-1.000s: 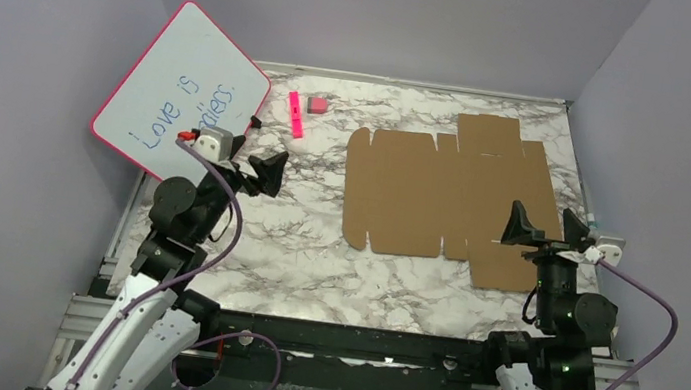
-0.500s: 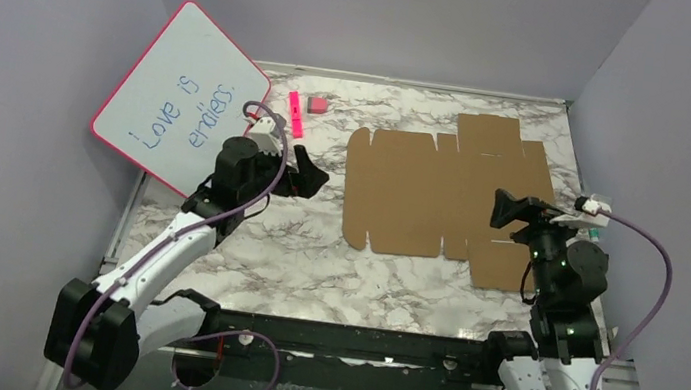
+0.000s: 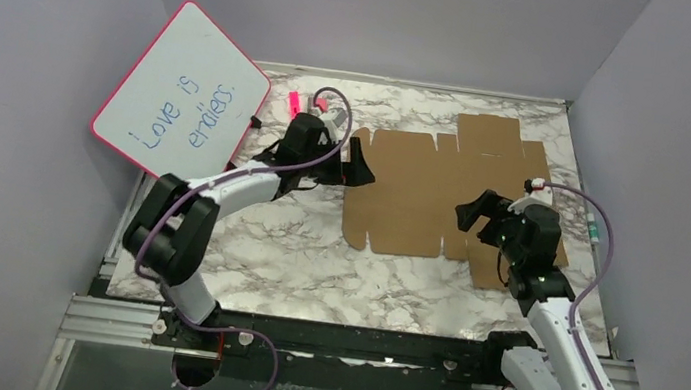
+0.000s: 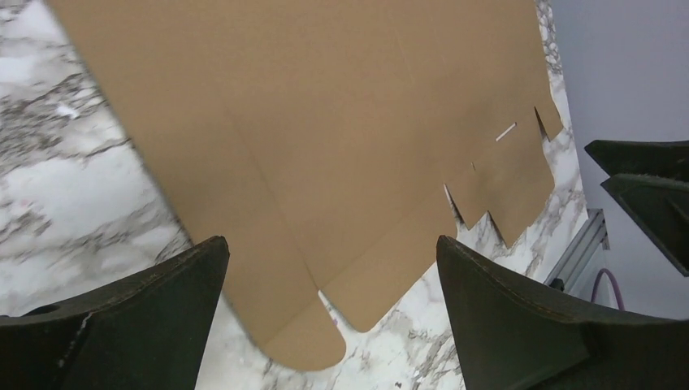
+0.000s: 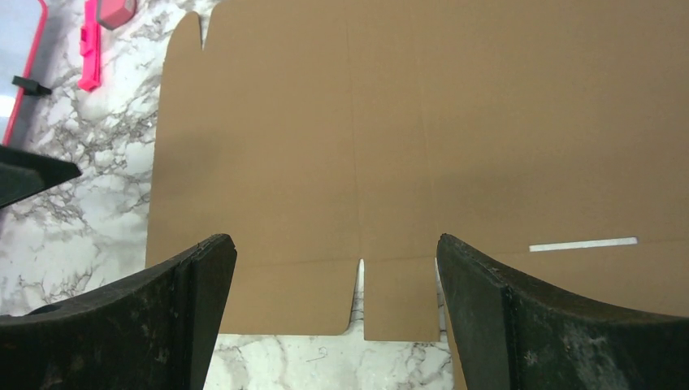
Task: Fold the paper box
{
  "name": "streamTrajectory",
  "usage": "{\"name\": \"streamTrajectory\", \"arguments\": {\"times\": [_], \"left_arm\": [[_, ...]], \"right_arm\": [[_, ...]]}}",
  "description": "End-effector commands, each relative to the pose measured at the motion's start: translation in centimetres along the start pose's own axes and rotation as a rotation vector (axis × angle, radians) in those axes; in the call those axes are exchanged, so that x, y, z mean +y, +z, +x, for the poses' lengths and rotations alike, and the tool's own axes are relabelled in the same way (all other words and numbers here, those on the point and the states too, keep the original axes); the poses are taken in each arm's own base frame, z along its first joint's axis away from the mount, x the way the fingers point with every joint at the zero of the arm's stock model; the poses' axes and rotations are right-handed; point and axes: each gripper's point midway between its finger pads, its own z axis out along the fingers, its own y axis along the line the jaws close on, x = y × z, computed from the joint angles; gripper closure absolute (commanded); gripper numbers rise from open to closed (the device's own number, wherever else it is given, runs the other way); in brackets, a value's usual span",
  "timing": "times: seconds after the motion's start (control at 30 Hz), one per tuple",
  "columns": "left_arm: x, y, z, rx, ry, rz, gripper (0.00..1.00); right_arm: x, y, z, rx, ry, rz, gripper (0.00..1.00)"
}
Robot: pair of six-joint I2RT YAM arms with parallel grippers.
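- Well, the paper box [image 3: 423,190] lies flat and unfolded on the surface [image 3: 295,239], well apart from the whiteboard [image 3: 180,118].
- Both gape empty: the left end effector [image 3: 361,162] at the box edge nearest the whiteboard, the right end effector [image 3: 480,213] over the farther half.
- Best, I reckon: pin one panel, then lift a flap along its crease.

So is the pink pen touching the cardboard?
Apart. The right wrist view shows a strip of bare marble table between the pink pen and the nearest edge of the paper box.
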Motion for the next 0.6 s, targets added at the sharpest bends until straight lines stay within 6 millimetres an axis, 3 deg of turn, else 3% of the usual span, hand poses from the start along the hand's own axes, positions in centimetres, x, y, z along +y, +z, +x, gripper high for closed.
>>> {"name": "streamTrajectory", "arguments": {"times": [0.0,0.27,0.4,0.57], "left_arm": [[-1.7,3.6,0.2,0.084,-0.021,0.111,0.01],[0.6,7.9,1.9,0.163,-0.047,0.079,0.01],[1.3,7.8,3.5,0.193,-0.055,0.066,0.01],[1.5,6.2,6.2,0.232,-0.059,0.048,0.01]], "right_arm": [[0.8,1.6,0.0,-0.014,0.021,-0.055,0.0],[0.9,4.6,1.4,0.056,0.074,-0.066,0.0],[0.8,5.9,1.9,0.081,0.094,-0.063,0.0],[0.0,7.7,2.8,0.12,0.1,-0.033,0.0]]}}
